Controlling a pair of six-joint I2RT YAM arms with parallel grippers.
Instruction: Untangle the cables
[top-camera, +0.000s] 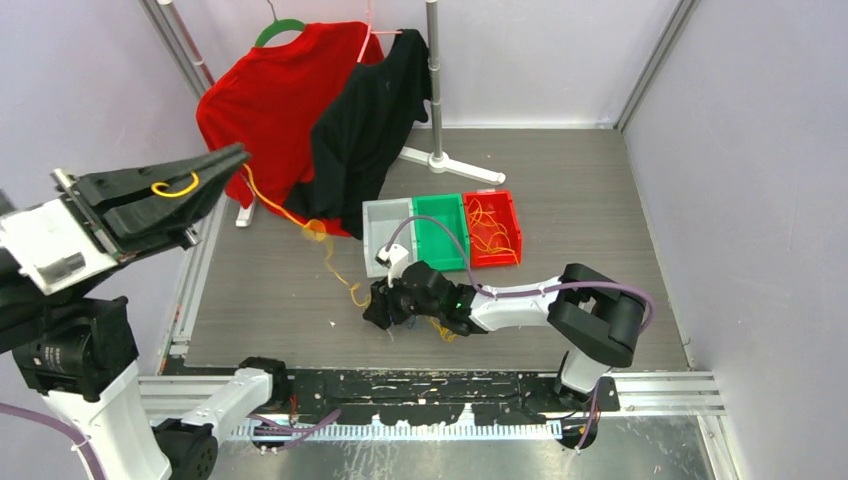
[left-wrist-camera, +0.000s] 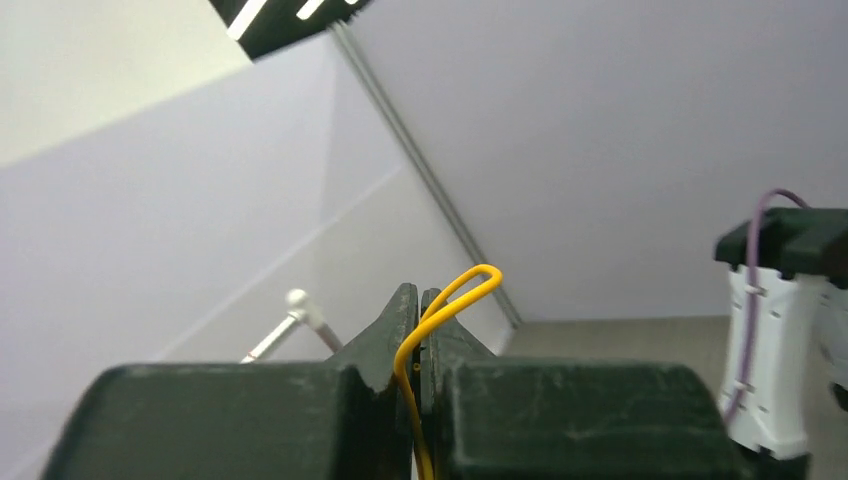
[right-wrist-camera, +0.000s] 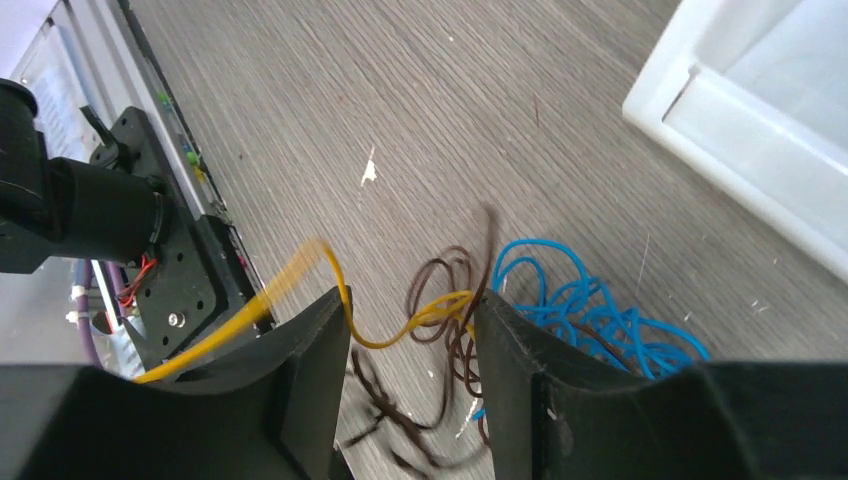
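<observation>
My left gripper (top-camera: 238, 156) is raised high at the left and shut on a yellow cable (top-camera: 176, 187). In the left wrist view the cable (left-wrist-camera: 455, 300) loops out past the closed gripper (left-wrist-camera: 420, 300). The yellow cable hangs down across the table (top-camera: 325, 245) to the tangle. My right gripper (top-camera: 378, 312) is low over the table and open. In the right wrist view the right gripper (right-wrist-camera: 410, 325) straddles the yellow cable (right-wrist-camera: 385, 340) and brown loops (right-wrist-camera: 452, 300). A blue bunch (right-wrist-camera: 590, 310) lies just right of the right finger (right-wrist-camera: 520, 380).
Grey (top-camera: 385, 215), green (top-camera: 440, 212) and red (top-camera: 505, 205) bins stand behind the right gripper; the red one holds orange wires. A clothes rack (top-camera: 450, 165) with a red shirt (top-camera: 270, 100) and black shirt (top-camera: 370, 120) stands at the back.
</observation>
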